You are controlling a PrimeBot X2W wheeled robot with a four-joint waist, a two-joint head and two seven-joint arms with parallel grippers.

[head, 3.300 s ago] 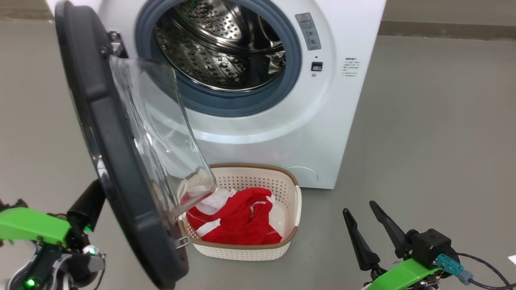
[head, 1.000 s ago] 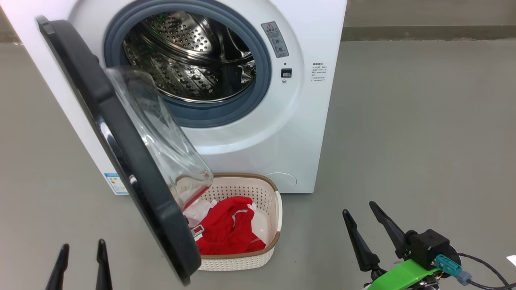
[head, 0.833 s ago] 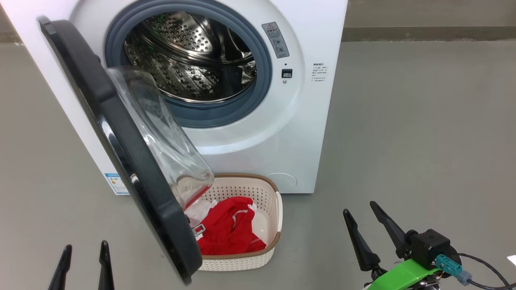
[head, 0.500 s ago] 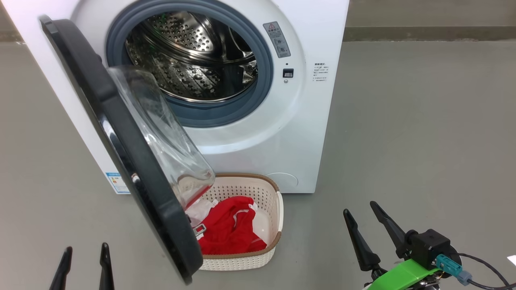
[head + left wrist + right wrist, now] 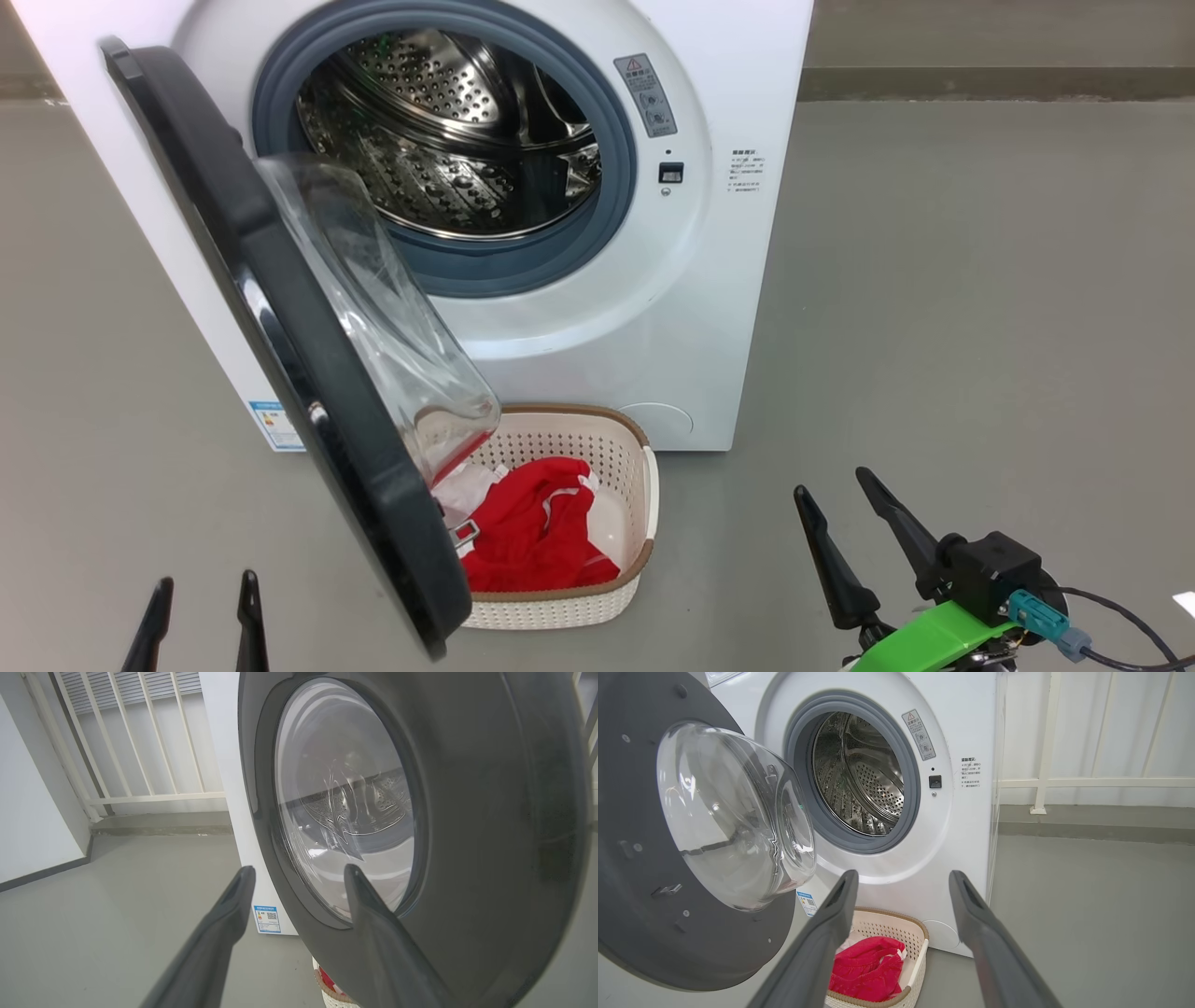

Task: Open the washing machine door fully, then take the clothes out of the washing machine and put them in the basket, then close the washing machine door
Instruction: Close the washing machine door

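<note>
The washing machine door [image 5: 280, 317] stands open. It runs from the upper left of the head view down to the bottom middle, with its clear glass bowl turned toward the machine. The washing machine [image 5: 597, 327] fills the top middle. Its steel drum [image 5: 448, 140] looks empty, though I cannot see all the way into the bottom of it.

The basket [image 5: 569, 439] sits on the floor [image 5: 934, 327] right in front of the machine, at the bottom middle, partly behind the low end of the door. The clothes [image 5: 532, 532] lie inside it, a red heap with a bit of white on the left side.

So I think taking the clothes out is done, and shutting the door is the step to do now.

The left gripper [image 5: 206, 581] is at the bottom left, fingers apart and holding nothing. In the left wrist view the black outer side of the door is close in front of it. The right gripper [image 5: 830, 481] is at the bottom right, well away from the door, fingers apart and holding nothing too.

The next move likely needs the left gripper to press on the door's outer side and swing it toward the machine until it latches. The door's low edge looks like it hangs above the basket, so it should be watched as it swings.
</note>
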